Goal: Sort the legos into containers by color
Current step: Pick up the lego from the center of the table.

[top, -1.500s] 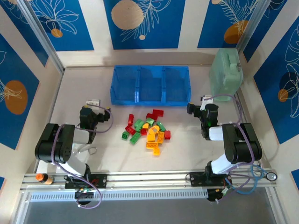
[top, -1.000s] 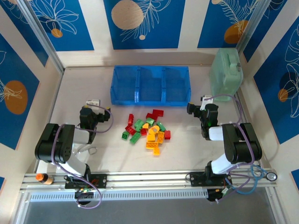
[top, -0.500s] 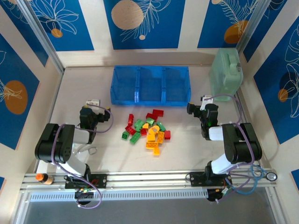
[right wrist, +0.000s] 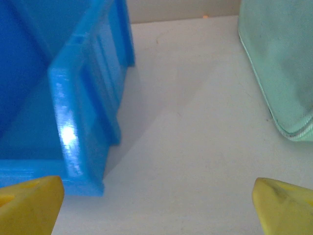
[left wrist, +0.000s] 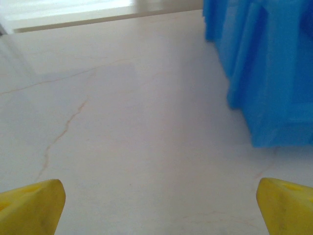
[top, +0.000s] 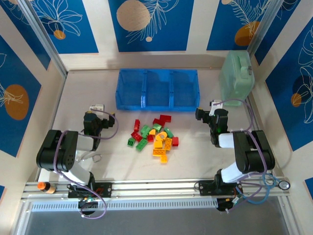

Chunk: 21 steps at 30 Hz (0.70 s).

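The legos (top: 154, 137), red, green and yellow-orange bricks, lie in a loose pile at mid-table, in front of the blue tray (top: 156, 106). Its three containers sit side by side and their floors show bare blue. My left gripper (top: 96, 108) rests left of the pile, near the tray's left corner (left wrist: 264, 73). It is open (left wrist: 159, 208), with bare table between its yellow fingertips (left wrist: 29, 208). My right gripper (top: 209, 108) rests right of the pile, by the tray's right corner (right wrist: 73, 98). It too is open (right wrist: 157, 205), nothing between its fingertips (right wrist: 286, 208).
A pale mint-green handled case (top: 236, 77) stands at the back right, close behind my right gripper, and shows as the mint case (right wrist: 281, 63) in the right wrist view. Walls enclose the table on three sides. Both arms are folded near the front rail (top: 156, 187).
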Available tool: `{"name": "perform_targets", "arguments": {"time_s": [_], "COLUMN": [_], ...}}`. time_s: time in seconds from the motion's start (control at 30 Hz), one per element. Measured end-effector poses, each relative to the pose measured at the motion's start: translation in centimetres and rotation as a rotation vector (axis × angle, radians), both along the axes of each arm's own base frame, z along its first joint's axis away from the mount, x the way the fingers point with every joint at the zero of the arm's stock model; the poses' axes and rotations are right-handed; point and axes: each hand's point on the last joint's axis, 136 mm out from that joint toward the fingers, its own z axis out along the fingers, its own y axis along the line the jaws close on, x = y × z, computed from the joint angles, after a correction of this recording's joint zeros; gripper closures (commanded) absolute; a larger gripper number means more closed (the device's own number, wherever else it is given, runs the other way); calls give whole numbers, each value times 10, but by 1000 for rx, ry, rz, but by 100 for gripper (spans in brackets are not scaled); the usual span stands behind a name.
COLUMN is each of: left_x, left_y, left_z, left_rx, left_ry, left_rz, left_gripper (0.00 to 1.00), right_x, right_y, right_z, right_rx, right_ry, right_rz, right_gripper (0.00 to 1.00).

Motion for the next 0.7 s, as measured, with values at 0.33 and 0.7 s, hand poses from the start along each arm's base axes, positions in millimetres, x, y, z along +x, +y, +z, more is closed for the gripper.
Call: {"name": "perform_targets", "arguments": {"time_s": [0.33, 0.7], "left_x": [4, -65], "left_y": [-9, -94], "left_z": [142, 104], "left_rx": [-70, -146], "left_ry": [-113, 187], "left_rz": [111, -58], "left_gripper": [0, 9], "right_x": [-29, -86], "right_y": [32, 88], "right_z": [170, 89], "right_rx": [262, 330], "right_ry": [-166, 312], "right_rz": [73, 177], "right_gripper": [1, 1]}}
